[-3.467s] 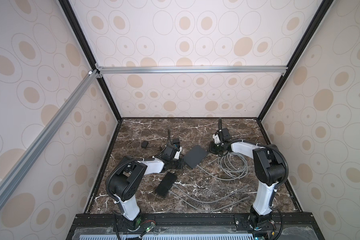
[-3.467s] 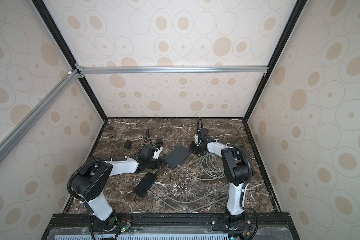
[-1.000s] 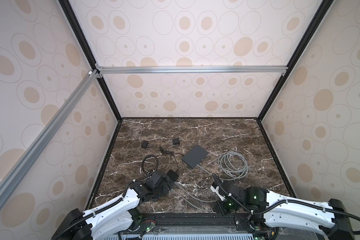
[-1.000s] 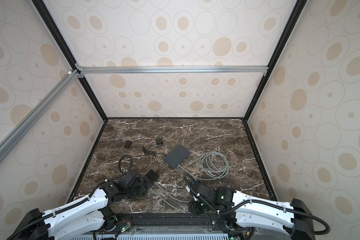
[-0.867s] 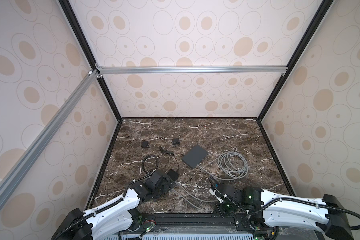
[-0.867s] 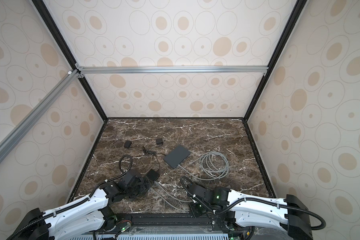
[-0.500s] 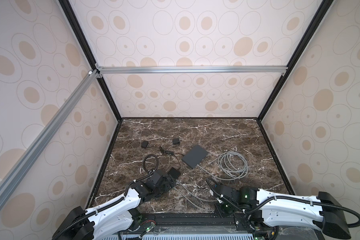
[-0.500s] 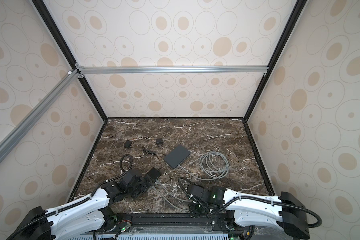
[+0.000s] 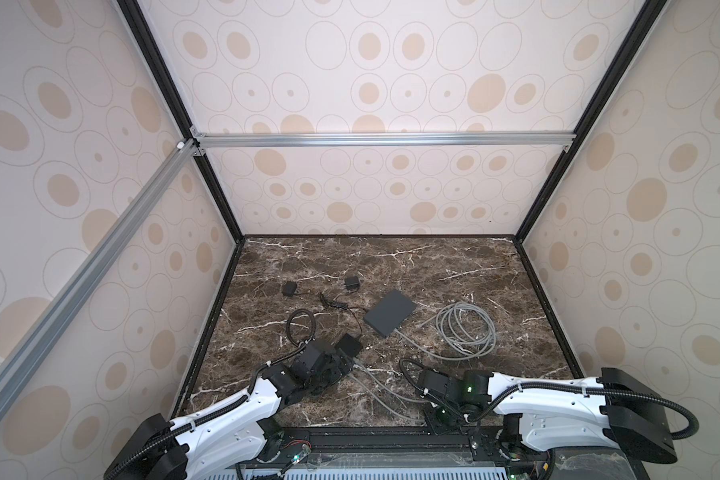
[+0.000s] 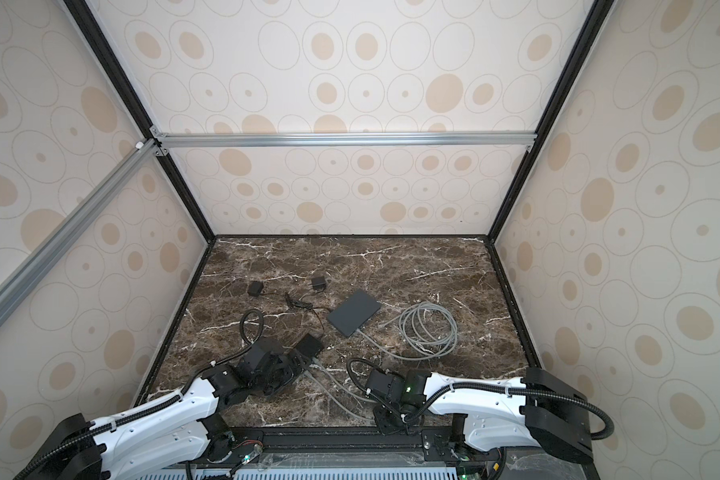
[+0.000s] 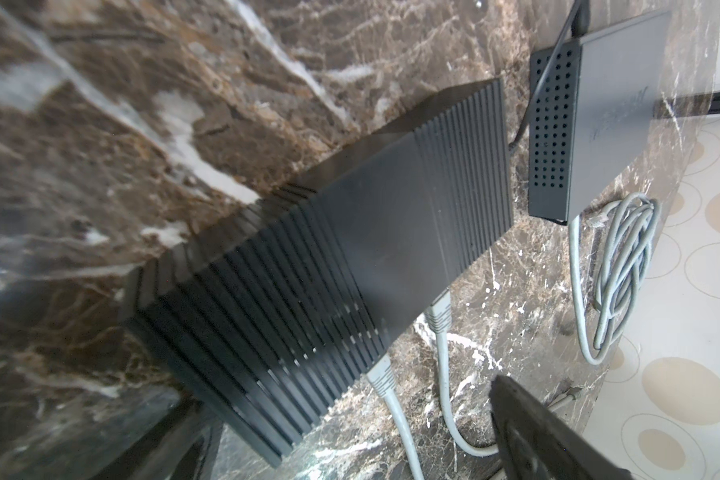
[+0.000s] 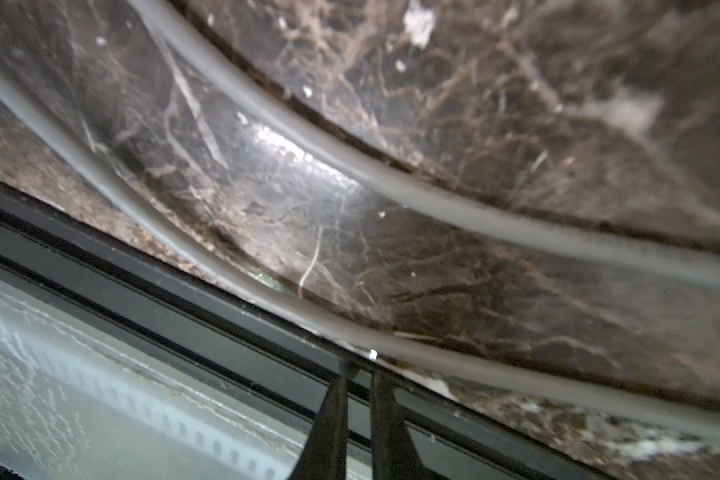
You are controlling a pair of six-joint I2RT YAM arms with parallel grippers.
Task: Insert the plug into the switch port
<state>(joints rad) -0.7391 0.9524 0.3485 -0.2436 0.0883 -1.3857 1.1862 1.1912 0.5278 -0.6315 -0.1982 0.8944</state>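
- Spanning the cell, the marble tabletop (image 9: 454,266) carries everything; both arms lie low along its near edge.
- Well apart from the arms, toward the middle, lies a flat switch (image 9: 390,318), with a coil (image 9: 468,328) of grey cable just beside it.
- Nearer the left arm lies the ribbed switch (image 11: 350,257), flat on the tabletop, apart from the flat one.
- Hovering at the near end of the ribbed switch, the left tool (image 9: 336,368) has its jaws spread wide and grips nothing.
- Down at the near rim, the right tool (image 12: 359,370) has its jaws drawn almost together. Its tips meet a grey cable (image 12: 454,203) lying on the tabletop, and I cannot tell whether it is pinched.
- Two plugs (image 11: 381,374) sit in ports along the ribbed switch's edge, their cables trailing toward the right arm.
- Judged from this, the insertion step looks done, with the plugs apparently fully in. A loose cable end also lies by the coil.
- The next move likely calls for keeping clear of the trailing cables, so a seated plug is not tugged out.
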